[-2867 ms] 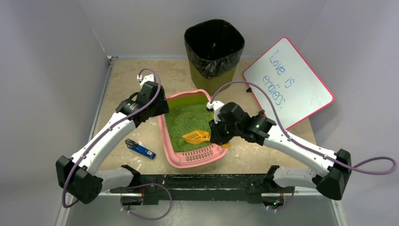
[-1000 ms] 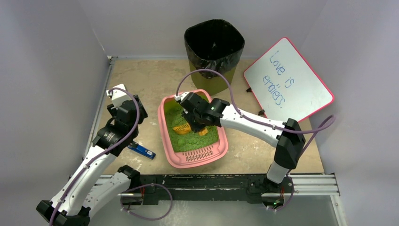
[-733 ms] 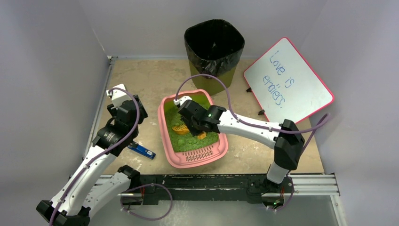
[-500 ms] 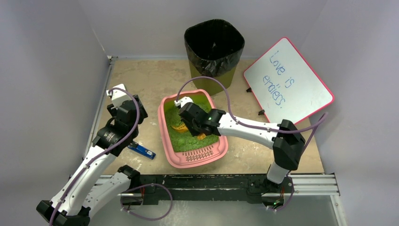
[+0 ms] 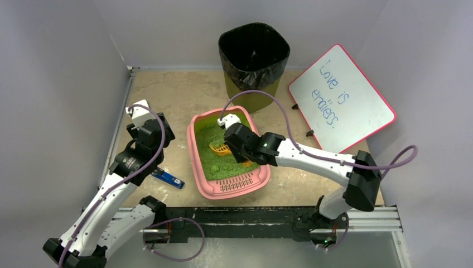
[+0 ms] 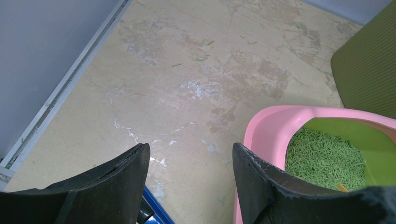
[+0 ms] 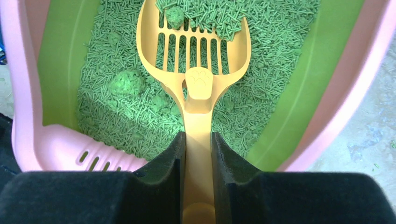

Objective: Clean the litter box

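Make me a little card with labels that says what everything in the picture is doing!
Box: pink litter box holding green litter
Scoop: orange scoop, slotted, front end pushed into the litter, pellets on it
Right claw: right claw shut on the scoop's handle
Left claw: left claw open, holding nothing, over the table beside the box
Lump: green clump lying left of the scoop
Bin: black-bagged bin behind the box
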{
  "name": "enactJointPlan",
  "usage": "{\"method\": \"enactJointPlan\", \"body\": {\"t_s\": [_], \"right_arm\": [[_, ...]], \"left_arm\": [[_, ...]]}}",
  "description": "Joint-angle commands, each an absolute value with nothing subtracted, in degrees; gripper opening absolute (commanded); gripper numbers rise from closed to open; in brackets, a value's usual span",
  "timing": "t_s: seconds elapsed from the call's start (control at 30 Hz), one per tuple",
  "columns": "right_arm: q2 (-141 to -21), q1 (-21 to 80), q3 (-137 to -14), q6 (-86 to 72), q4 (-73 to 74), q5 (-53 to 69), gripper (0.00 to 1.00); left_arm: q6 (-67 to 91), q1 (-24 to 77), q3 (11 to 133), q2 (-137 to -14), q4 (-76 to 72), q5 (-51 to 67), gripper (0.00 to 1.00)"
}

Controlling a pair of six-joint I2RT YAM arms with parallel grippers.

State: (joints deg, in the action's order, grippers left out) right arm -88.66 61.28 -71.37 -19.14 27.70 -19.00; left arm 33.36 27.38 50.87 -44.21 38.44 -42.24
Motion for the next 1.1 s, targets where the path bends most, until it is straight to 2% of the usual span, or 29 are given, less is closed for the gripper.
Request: {"method": "enactJointPlan", "body": {"t_s": [0.0,0.27,0.6,0.8,1.07], "right_arm": [[-83.1,61.5,-70.3,-17.8,26.9,-20.5,0.00],[-83.2,61.5,-71.6,-14.5,24.8,-22.4,0.00],[-93.5,61.1,-78.6,-9.8,25.7,-22.6,0.00],[-99.9,60.1,-84.7,-12.2,31.3,-22.8,0.00],[-104.3,59.2,-89.1,-14.8,30.8,-24.1,0.00]], "left_arm": [[33.0,27.0,50.8,-43.7,36.4,-42.6,0.65],[33.1,27.0,50.8,-43.4,36.5,-42.5,0.65],[33.1,27.0,50.8,-43.0,36.6,-42.3,0.65],[33.0,27.0,50.8,-42.6,36.5,-42.3,0.65],[33.1,27.0,50.7,-42.1,36.4,-42.5,0.65]]}}
